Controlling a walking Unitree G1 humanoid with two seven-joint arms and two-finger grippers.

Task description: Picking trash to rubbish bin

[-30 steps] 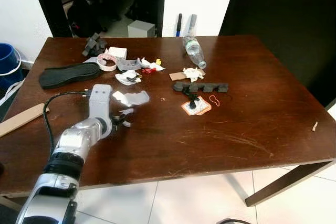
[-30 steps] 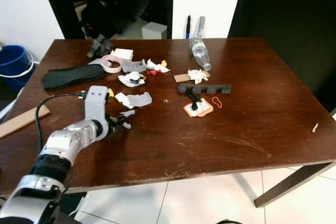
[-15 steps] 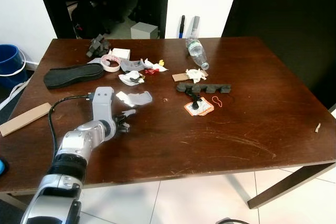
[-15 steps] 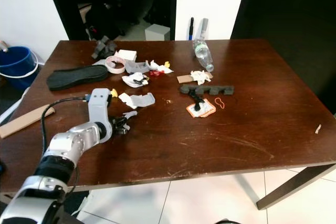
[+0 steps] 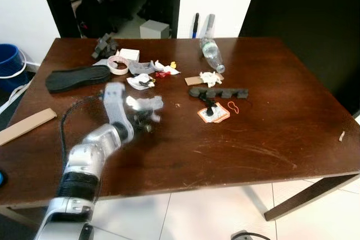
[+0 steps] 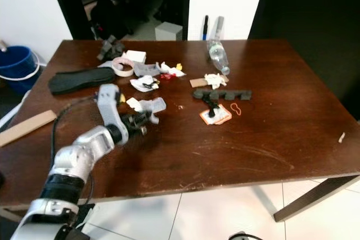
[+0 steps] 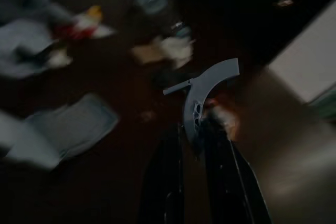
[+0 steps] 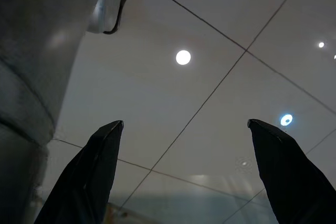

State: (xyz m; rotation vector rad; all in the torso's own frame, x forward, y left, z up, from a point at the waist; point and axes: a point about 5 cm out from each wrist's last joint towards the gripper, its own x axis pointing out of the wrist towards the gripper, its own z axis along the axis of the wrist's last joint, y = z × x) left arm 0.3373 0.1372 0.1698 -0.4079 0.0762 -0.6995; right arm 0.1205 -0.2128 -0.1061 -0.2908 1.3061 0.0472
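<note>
- The left tool (image 7: 195,129) is closed on a curved grey plastic piece (image 7: 203,90), pinched between its two black fingers; the wrist view is blurred, but the arc stands clear above the fingertips.
- Half a second ago that tool sat low on the dark brown wooden tabletop (image 5: 270,116) just short of the crumpled grey-white wrapper (image 5: 147,103); now the silver left arm (image 5: 95,147) has swung up and forward, smeared with motion, so its tool hangs beside that wrapper and off the wood.
- My reading: the pick is made and the carry has begun, one scrap out of many.
- Still lying on the tabletop: a black shoe insole (image 5: 76,77), a clear plastic bottle (image 5: 210,51) on its side, a black notched foam strip (image 5: 216,92), an orange-edged card (image 5: 214,113), and a scatter of white paper scraps (image 5: 139,81).
- A blue bucket (image 5: 10,67) stands on the floor past the table's left edge; it may serve as the bin, though I cannot be sure.
- The right tool (image 8: 184,177) hangs idle over pale floor tiles, its fingers spread wide apart and empty.
</note>
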